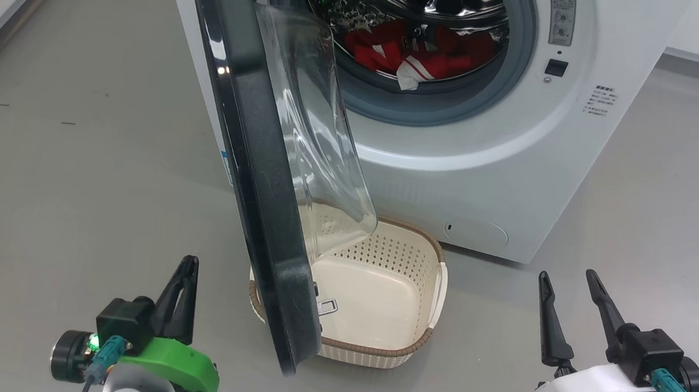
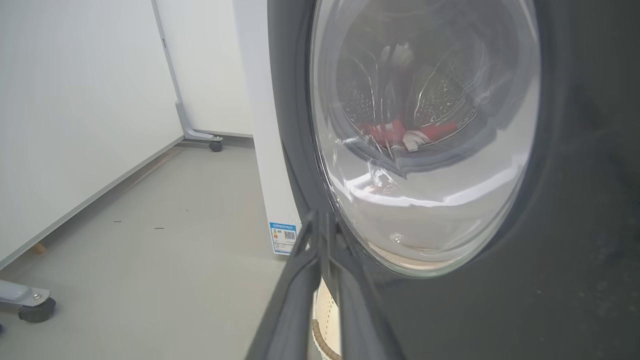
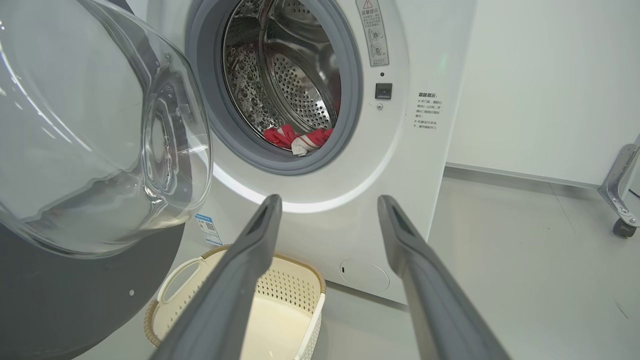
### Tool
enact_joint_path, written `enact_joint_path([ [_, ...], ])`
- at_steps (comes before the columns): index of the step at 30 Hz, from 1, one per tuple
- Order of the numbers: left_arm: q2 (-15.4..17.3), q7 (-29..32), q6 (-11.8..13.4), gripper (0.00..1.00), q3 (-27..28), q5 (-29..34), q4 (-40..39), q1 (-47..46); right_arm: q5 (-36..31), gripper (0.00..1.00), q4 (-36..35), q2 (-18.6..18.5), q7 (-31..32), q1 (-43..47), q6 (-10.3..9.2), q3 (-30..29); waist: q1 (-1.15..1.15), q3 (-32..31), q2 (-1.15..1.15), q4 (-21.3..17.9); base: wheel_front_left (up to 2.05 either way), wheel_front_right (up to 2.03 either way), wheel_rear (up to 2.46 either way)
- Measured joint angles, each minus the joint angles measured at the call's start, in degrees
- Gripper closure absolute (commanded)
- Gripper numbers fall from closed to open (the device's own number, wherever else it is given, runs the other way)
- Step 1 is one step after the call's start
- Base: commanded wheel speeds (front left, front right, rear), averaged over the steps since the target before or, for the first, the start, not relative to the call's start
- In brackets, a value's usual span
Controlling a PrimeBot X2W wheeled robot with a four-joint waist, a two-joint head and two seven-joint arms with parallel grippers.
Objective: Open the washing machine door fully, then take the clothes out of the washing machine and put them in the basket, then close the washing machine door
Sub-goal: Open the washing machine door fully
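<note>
1. Broadly, the washing machine [image 1: 480, 168] takes up the upper middle of the head view. It is a white front-loader standing on a grey floor [image 1: 50, 169], with its round mouth ringed by a grey gasket [image 1: 429, 106] and the steel drum [image 1: 400, 3] behind that.
2. The washing machine door [image 1: 248, 152] stands swung out from its hinge on the robot's left, seen almost edge-on from the head. Its black rim faces the left arm and the clear glass bowl bulges back toward the machine. It is part-way open, and its lower edge reaches down across the left part of the basket in that view.
3. The basket [image 1: 369, 349] sits on the floor just before the machine's lower front, below the mouth. Its cream bottom is bare.
4. The clothes [image 1: 433, 54] lie in the bottom of the drum, red with a white piece at the front, right by the gasket.
5. The right gripper [image 1: 567, 274] hovers at the lower right, well apart from the machine. Its two fingers are spread with nothing between them.
6. The left gripper [image 1: 187, 271] sits at the lower left, beside the door's black rim but not touching it. Its fingers are drawn together, tips meeting, and clamped on nothing.
</note>
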Motion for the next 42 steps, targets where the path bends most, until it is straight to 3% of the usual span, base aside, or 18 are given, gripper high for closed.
enact_joint_path([
  [14,0.01,0.00,0.01,1.00,1.92,-0.81,-4.47,-0.13,-0.66,0.00,0.25,0.78,0.00,0.05,1.53,-1.38,0.00,-0.40,0.00,0.26,0.00,0.00,0.00],
  [27,-0.01,-0.32,0.01,1.00,6.68,0.11,-25.39,-6.28,-1.68,0.00,0.24,1.23,0.00,0.12,2.46,-2.34,0.00,-0.34,0.00,0.72,0.00,0.00,0.00],
  [33,-0.01,-0.33,-1.64,1.00,2.75,0.10,-33.94,-7.03,-2.61,0.00,0.25,1.36,0.00,0.12,2.89,-2.41,0.00,-0.28,0.00,0.70,0.00,0.00,0.00],
  [42,0.14,-0.34,-6.14,1.00,-9.24,-1.20,-39.05,-6.04,-3.11,0.00,0.42,1.53,0.00,0.09,3.52,-2.63,0.00,-0.07,0.00,0.28,0.00,0.00,0.00],
])
